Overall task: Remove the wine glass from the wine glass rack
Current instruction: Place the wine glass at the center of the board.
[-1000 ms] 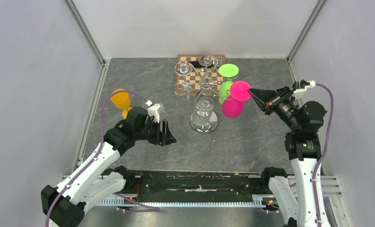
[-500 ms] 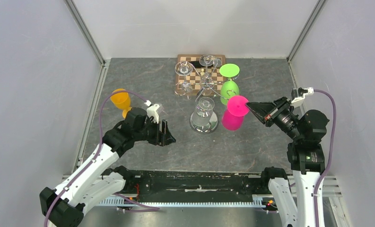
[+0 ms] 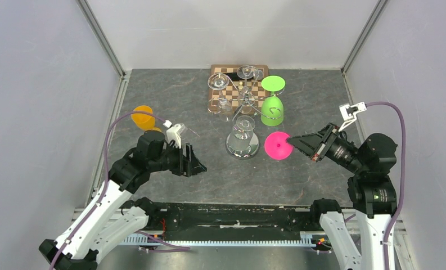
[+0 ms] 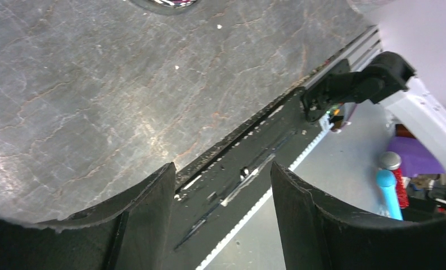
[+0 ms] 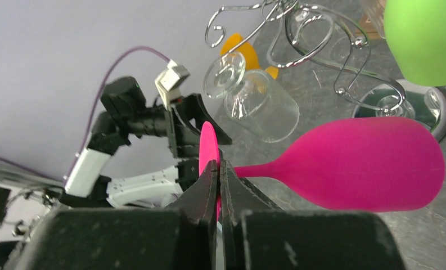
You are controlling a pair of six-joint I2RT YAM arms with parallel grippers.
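Note:
The silver wire rack (image 3: 244,100) stands at the table's middle back, with its round mirrored base (image 3: 255,151) in front. My right gripper (image 3: 291,142) is shut on the foot disc of a pink wine glass (image 3: 277,146). It holds the glass bowl-down just right of the base, apart from the rack's hooks. In the right wrist view the gripper (image 5: 218,169) pinches the disc edge, and the pink bowl (image 5: 366,163) stretches to the right. A green glass (image 3: 272,109) and a clear glass (image 3: 243,128) hang on the rack. My left gripper (image 3: 196,163) is open and empty, left of the base.
A wooden chessboard (image 3: 225,85) lies under the rack's back part. An orange glass (image 3: 143,118) sits on the table at the left, behind my left arm. The left wrist view shows my open gripper (image 4: 223,185) over the table's front edge (image 4: 254,121).
My right gripper has drawn the pink glass off the rack, forward and down, to beside the base. The green glass still hangs there. My left arm has drawn back slightly.

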